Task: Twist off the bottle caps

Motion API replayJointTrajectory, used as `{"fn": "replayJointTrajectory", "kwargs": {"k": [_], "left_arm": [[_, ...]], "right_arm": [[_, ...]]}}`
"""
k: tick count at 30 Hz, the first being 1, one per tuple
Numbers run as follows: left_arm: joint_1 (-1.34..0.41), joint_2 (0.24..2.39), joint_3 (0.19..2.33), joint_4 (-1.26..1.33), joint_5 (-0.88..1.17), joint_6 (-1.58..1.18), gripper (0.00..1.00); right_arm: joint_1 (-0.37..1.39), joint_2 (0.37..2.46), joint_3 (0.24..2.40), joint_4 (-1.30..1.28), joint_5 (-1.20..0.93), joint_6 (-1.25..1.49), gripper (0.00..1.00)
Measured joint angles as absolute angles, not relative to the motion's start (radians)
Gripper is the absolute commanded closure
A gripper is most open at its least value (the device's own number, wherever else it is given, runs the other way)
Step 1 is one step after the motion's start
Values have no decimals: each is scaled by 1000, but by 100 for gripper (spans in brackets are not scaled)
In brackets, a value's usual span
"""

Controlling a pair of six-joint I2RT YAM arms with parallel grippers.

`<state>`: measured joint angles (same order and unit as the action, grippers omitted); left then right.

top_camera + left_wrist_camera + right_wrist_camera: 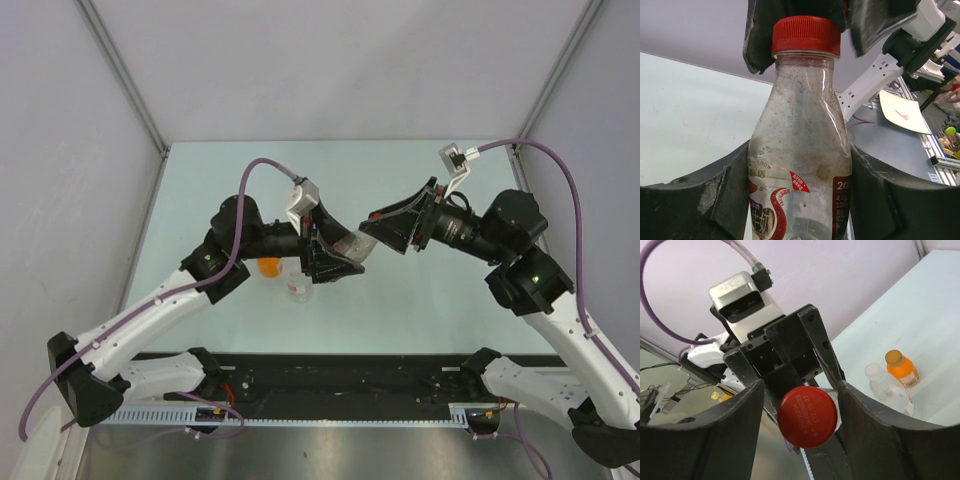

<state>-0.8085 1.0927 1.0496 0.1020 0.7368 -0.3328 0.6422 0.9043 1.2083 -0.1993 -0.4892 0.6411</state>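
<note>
My left gripper (800,197) is shut on the clear bottle with a reddish label band (800,150) (352,245) and holds it off the table, tilted toward the right arm. Its red cap (806,34) is on the neck. My right gripper (802,410) is open, one finger on each side of the red cap (807,416), with small gaps showing. The orange-filled bottle (902,372) with its orange cap (893,357) and the plain clear bottle (890,392) with its white cap (872,371) stand on the table, below the left gripper (330,262).
The pale green table (450,290) has grey walls on three sides. The orange bottle (268,267) and the clear bottle (298,288) stand close together left of centre. A black rail (340,385) runs along the near edge between the arm bases.
</note>
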Motion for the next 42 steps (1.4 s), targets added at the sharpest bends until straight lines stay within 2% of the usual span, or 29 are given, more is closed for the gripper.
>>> {"fn": "replayJointTrajectory", "kwargs": {"k": [1,3,4,6,13,18,27,32,38,42], "left_arm": [[-809,1092,1045,101,737,-331,100],[-809,1092,1039,99,737,-330,100],[-809,1092,1035,99,737,-329,100],[-809,1084,1021,99,737,-328,100],[-809,1039,972,115,702,-319,100],[-826,1007,935,136,582,-279,100],[-1004,988,905,163,178,-84,100],[-1083,1011,905,210,-56,10,100],[-1173,1067,905,248,-287,105,100],[-1230,1110,905,276,-430,159,100]], "right_arm": [[642,902,1208,-198,-486,643,23],[642,896,1208,-197,-484,648,15],[642,892,1208,-197,-481,647,5],[643,886,1208,-198,-473,646,0],[643,836,1208,-228,-372,633,0],[648,795,1208,-265,-273,628,0],[720,781,1208,-314,-100,661,0],[773,794,1208,-347,22,684,8],[830,817,1208,-369,149,715,12],[884,830,1208,-373,245,741,19]]}}
